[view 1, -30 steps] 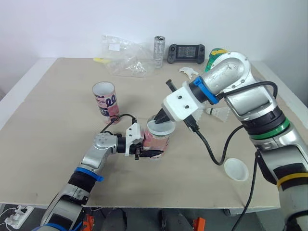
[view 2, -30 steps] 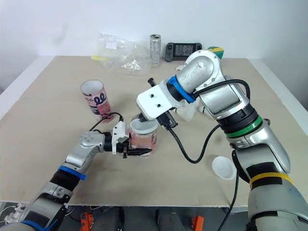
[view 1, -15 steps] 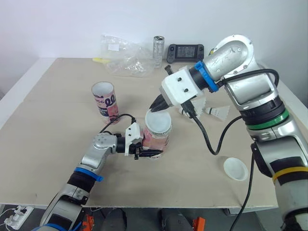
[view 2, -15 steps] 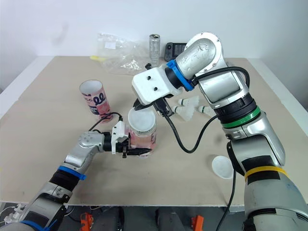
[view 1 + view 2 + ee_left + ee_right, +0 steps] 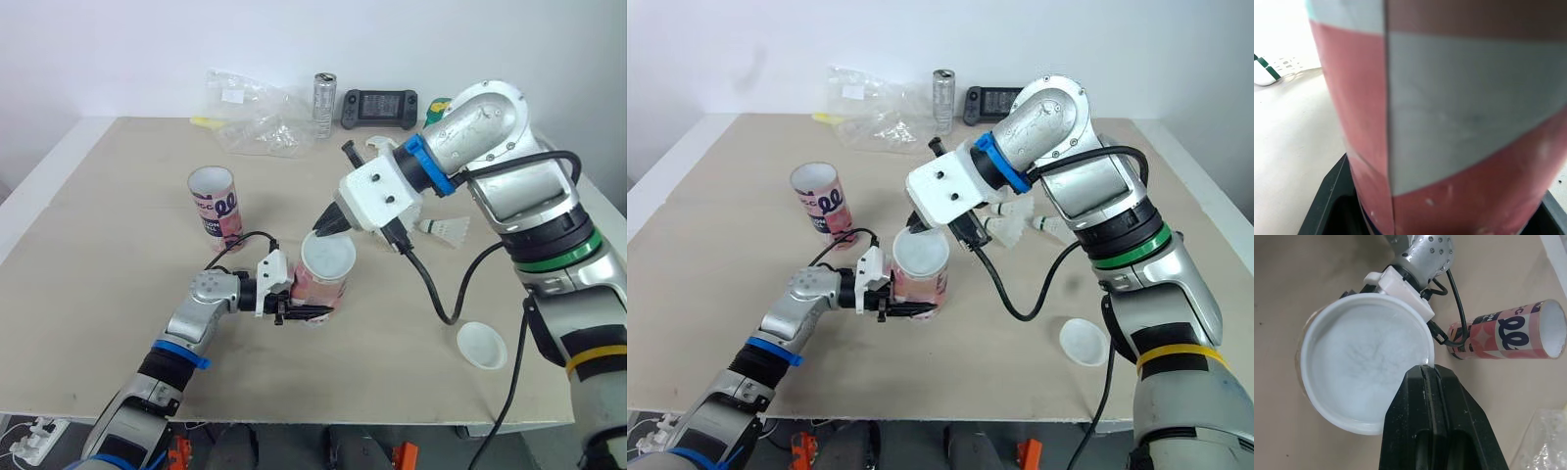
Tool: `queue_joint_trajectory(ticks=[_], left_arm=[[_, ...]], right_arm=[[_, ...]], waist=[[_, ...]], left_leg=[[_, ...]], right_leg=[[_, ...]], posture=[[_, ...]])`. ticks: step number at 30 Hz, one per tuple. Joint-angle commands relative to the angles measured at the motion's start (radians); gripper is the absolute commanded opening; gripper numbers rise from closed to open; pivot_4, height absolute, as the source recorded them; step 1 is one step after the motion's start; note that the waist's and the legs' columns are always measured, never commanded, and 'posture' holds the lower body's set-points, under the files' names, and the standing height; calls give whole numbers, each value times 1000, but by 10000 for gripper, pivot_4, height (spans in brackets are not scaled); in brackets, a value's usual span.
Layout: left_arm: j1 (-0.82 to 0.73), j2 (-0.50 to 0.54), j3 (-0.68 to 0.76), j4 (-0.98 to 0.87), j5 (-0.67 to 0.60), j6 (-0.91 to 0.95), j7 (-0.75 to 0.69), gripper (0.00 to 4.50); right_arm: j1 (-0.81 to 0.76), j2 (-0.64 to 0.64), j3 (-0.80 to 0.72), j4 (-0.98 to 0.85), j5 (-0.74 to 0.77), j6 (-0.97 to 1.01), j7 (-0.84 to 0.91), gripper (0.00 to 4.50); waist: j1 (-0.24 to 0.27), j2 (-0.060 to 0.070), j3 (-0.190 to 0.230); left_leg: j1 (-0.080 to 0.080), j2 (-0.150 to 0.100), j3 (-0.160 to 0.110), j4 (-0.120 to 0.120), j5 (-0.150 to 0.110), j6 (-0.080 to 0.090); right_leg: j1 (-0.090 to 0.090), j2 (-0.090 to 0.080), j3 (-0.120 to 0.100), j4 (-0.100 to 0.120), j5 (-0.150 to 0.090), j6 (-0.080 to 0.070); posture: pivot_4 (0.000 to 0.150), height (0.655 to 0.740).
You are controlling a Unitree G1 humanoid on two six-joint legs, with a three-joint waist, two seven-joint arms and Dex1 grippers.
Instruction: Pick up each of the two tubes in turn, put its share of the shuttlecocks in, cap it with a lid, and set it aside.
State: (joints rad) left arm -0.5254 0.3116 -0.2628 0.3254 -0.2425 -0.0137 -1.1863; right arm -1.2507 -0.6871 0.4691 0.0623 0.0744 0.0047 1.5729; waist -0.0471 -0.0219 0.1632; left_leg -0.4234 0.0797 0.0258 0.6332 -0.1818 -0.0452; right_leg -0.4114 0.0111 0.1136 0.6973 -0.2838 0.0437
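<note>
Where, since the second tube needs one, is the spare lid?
In the eye views the spare lid lies on the table at the robot's right, near the front edge.

Pink, grey-banded tube (image 5: 315,286), white lid (image 5: 328,257), black fingers (image 5: 1411,431).
</note>
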Motion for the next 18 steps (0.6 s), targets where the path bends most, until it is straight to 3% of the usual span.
queue_joint_trajectory(ticks=[1,18], left_arm=[[29,32,-5,42,39,32,11,24564],[38,33,-7,33,39,39,13,24564]], right_arm=[[-10,-15,7,-8,-1,-18,41,314],[-12,-19,59,50,-11,-52,42,314]], waist=[[0,0,0],[0,0,0]], left_leg=[[0,0,0,0,0,0],[0,0,0,0,0,0]], right_leg=[[0,0,0,0,0,0],[0,0,0,0,-1,0]], posture=[[1500,7236],[1500,7236]])
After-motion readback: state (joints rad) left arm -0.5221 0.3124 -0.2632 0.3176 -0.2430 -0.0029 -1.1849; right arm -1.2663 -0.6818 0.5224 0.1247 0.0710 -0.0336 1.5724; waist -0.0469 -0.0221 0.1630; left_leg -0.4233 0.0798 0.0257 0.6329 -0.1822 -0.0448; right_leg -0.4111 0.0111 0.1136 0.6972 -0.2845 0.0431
